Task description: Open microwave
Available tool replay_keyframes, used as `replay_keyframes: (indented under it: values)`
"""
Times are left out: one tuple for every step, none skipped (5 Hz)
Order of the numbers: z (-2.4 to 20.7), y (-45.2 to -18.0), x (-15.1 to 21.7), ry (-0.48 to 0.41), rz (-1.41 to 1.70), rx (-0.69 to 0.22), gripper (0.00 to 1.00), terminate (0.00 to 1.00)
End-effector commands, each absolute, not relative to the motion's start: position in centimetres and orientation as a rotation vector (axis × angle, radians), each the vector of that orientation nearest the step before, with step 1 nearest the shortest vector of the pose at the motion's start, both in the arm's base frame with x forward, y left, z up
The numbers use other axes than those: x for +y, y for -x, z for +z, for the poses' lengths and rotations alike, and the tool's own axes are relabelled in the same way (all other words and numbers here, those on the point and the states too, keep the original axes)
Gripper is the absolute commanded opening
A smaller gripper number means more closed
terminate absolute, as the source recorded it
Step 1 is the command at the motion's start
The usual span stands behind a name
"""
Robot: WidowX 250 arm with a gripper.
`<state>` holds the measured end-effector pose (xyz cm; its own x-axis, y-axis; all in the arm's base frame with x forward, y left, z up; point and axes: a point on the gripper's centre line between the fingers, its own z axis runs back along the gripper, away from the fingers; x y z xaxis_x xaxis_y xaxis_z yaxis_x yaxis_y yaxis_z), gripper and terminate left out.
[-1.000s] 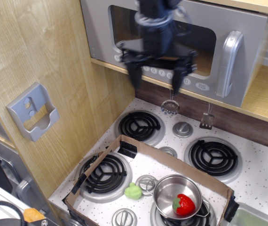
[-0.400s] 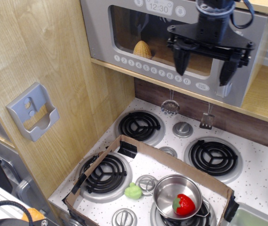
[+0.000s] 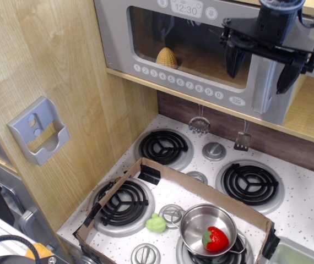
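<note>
Two spread fingers (image 3: 232,61) of the gripper (image 3: 260,69) straddle the microwave (image 3: 146,49) handle (image 3: 263,82), empty. Its long axis runs vertically between them.

A light wooden wall panel (image 3: 63,60) stands beside a white speckled stovetop (image 3: 306,203) with black burners (image 3: 250,183).

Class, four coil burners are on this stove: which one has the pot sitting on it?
The front right burner, mostly hidden under the steel pot holding the strawberry; the other three are bare.

We found a toy play kitchen: below the claw (image 3: 260,66) lay a speckled counter (image 3: 306,203) with coil burners (image 3: 250,183), and a plastic microwave (image 3: 201,52) sat behind it in wood-grain cabinetry (image 3: 52,60).
</note>
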<state>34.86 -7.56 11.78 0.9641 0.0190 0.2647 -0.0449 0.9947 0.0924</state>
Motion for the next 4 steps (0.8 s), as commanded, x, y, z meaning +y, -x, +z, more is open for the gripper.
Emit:
replay_keyframes:
  values:
    - [13.7, -37.4, -7.5, -0.087, -0.011, -0.305, 1.0, 0.0]
    - [13.6, -37.7, -7.3, -0.085, -0.021, -0.307, 1.0, 0.0]
    - [12.5, -37.2, -6.6, -0.041, 0.023, -0.292, 0.0, 0.0]
    - [11.8, -36.1, -6.3, -0.053, 0.069, -0.262, 0.0, 0.0]
